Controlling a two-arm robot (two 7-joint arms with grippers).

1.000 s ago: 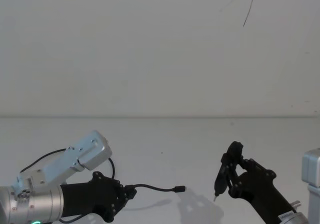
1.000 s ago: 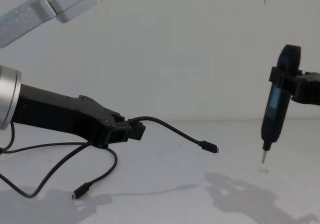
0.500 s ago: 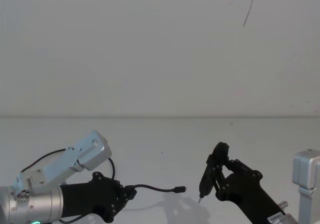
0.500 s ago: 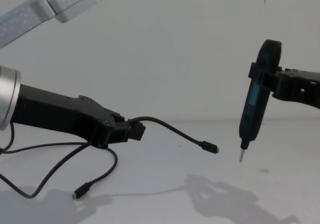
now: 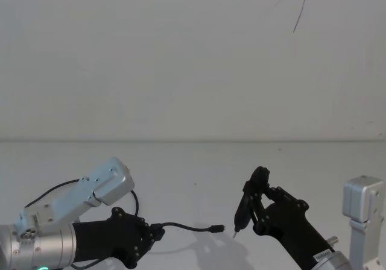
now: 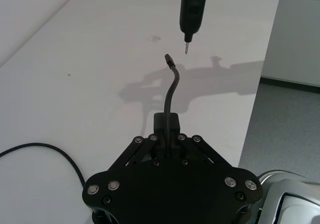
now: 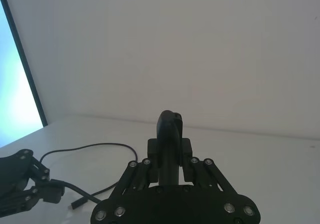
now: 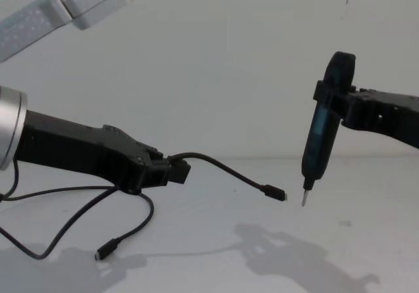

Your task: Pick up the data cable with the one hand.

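The data cable (image 8: 226, 170) is gripped in the closed left hand (image 8: 175, 172), its free end extended forward, just short of the screwdriver (image 8: 321, 142) clamped in the right hand (image 8: 337, 103).

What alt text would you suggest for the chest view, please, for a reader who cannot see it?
The left hand, reaching in from the left, is shut on a data cable and holds one plug end out over the white table. From the right, the right hand holds a nearly upright screwdriver, its tip close beside that plug but not touching.
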